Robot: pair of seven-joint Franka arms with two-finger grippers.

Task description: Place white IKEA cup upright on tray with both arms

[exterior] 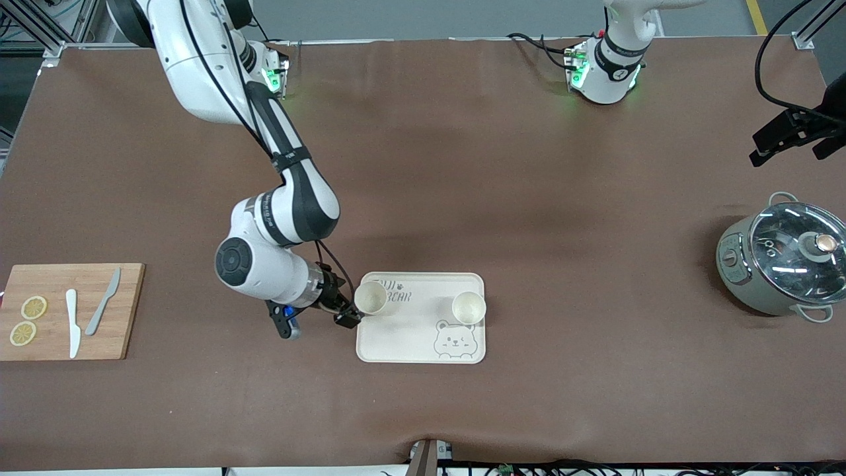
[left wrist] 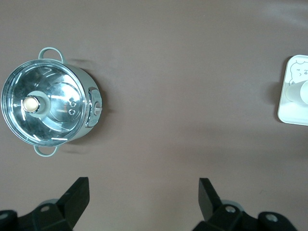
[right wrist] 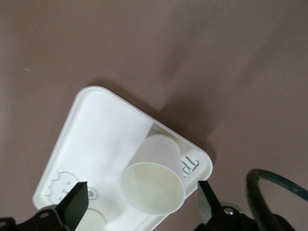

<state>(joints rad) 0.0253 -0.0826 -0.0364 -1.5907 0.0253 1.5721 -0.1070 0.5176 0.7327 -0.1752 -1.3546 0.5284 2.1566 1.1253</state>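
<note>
The right claw [exterior: 349, 315] was spread and clear of the upright cup [exterior: 371, 298] on the tray [exterior: 421, 338], lower centre of frame—release done, retreat under way—while the left claw [exterior: 793, 141] waited spread, upper right.

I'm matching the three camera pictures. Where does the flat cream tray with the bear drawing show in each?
Front view: the cream bear tray lies low centre, two white cups on it.
Left wrist view: only one end shows, at the edge.
Right wrist view: it fills the middle.
Shared landmark: the bear face.
</note>
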